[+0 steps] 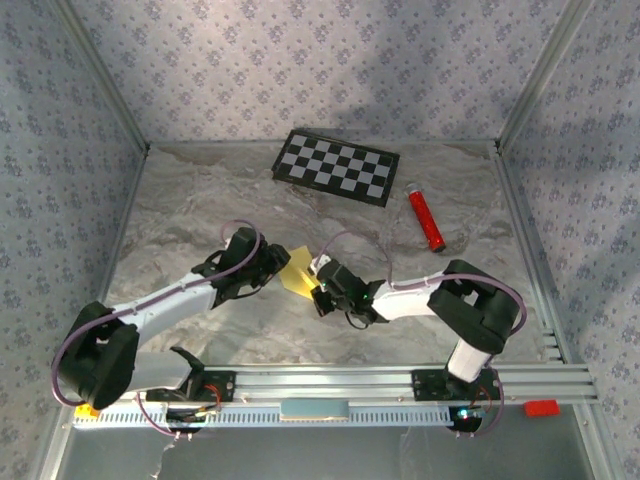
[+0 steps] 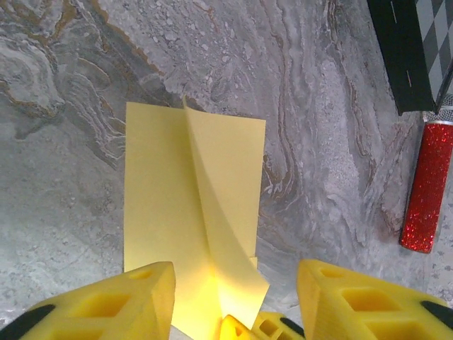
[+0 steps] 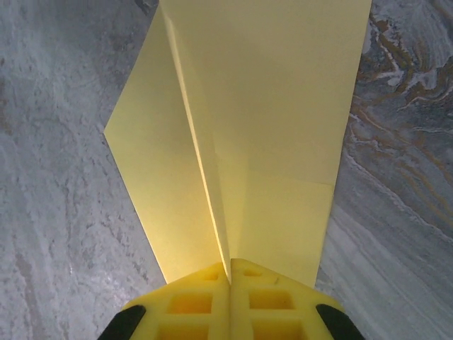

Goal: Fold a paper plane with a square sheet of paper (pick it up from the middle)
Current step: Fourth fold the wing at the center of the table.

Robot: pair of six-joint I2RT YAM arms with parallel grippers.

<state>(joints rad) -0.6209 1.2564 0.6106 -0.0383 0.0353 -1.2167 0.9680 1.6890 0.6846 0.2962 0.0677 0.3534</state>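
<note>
1. Sheet of paper [image 1: 296, 270]: centre of the top view, on the marbled grey table [image 1: 200, 210], between the two grippers.
2. Right gripper [image 3: 230, 273]: fingers pressed together at the bottom centre of its wrist view, pinching the paper's near edge right where a crease ends. No gap between the jaws.
3. Right wrist view: the crease runs from the top of the frame down to the closed fingers. An angled flap sits left of it and a broad panel right of it.
4. Left gripper [image 2: 235, 278]: jaws wide apart, with yellow fingers [image 2: 127, 304] at the bottom left and bottom right of its wrist view. The paper's near end sits in the gap and is not clamped. I cannot tell whether the left finger touches the sheet's edge.
5. Left wrist view: the sheet's left part lies flat. A flap stands up along the centre crease and curls toward the lower right.
6. Same view, bottom centre: small yellow tips between the left fingers, at the paper's near end. They look like the right gripper's.
7. Top view: the left gripper sits just left of the sheet, the right gripper just lower right of it, the two facing each other.
8. Checkerboard panel [image 1: 335, 166]: upper centre of the top view, flat, well apart from the paper.
9. Red tube [image 1: 425, 221]: lying right of the panel, upper right, clear of both arms.
</note>
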